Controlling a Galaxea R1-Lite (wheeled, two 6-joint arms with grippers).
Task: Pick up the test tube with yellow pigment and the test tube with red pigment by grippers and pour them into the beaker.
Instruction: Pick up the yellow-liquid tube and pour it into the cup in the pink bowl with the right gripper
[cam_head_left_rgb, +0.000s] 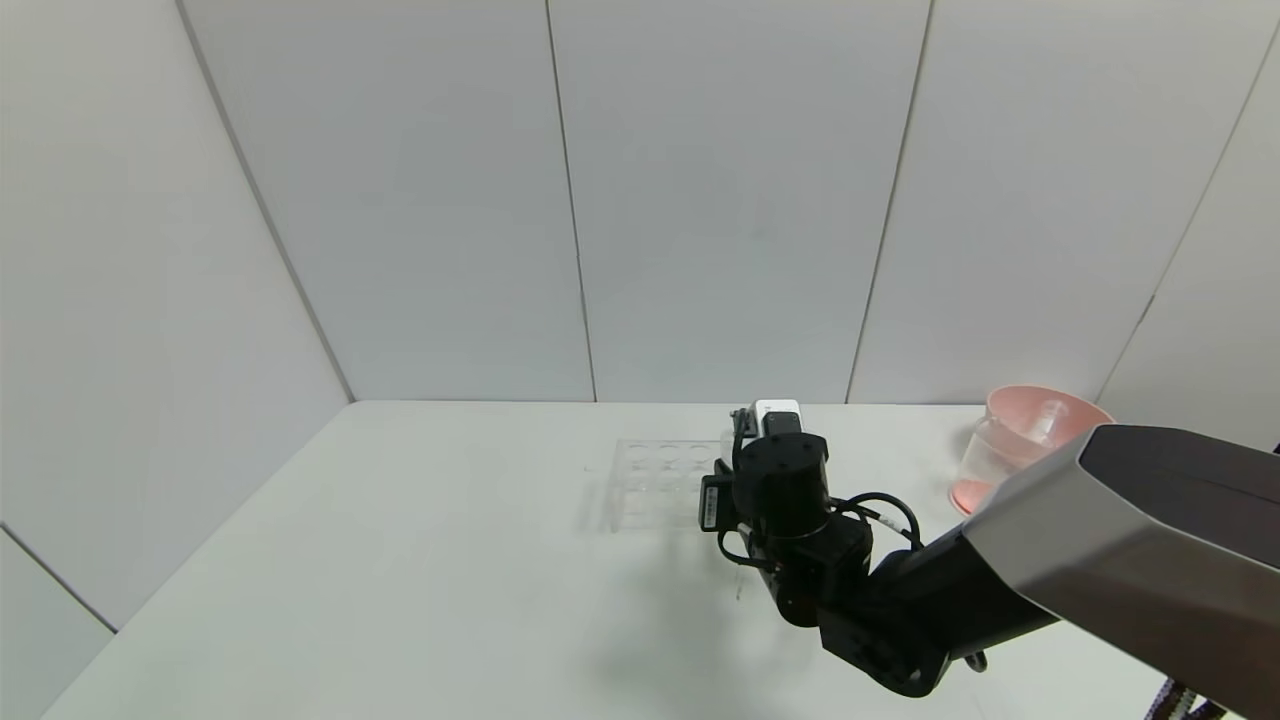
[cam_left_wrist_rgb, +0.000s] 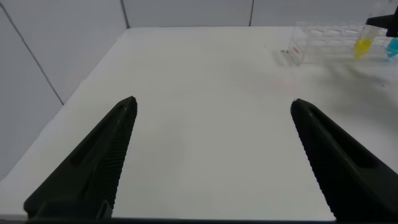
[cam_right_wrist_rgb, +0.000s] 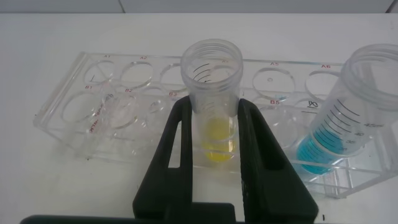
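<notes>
Black fingers of our right gripper (cam_right_wrist_rgb: 214, 155) fill the lower centre of the right wrist view, closed narrow on the test tube with yellow pigment (cam_right_wrist_rgb: 212, 102), which stands upright in the clear rack (cam_right_wrist_rgb: 68, 109) with its yellow liquid showing between the fingers. Left of it in that view the rack holes look vacant; we cannot make out the test tube with red pigment anywhere. To the right stands a blue-liquid tube (cam_right_wrist_rgb: 348, 106), close by, so we judge the lift should go straight up along the tube's axis, without tilting, until the rounded bottom clears the rack.

In the head view, left to right, the bench (cam_head_left_rgb: 400, 560) lies bare at lower left, the rack sits at centre, and the beaker (cam_head_left_rgb: 990, 455) stands in front of the pink bowl (cam_head_left_rgb: 1040, 415) at upper right, well apart from the rack. We should keep the tube upright on the way there.

Our left gripper (cam_left_wrist_rgb: 211, 162) hangs wide open over bare bench, idle.
</notes>
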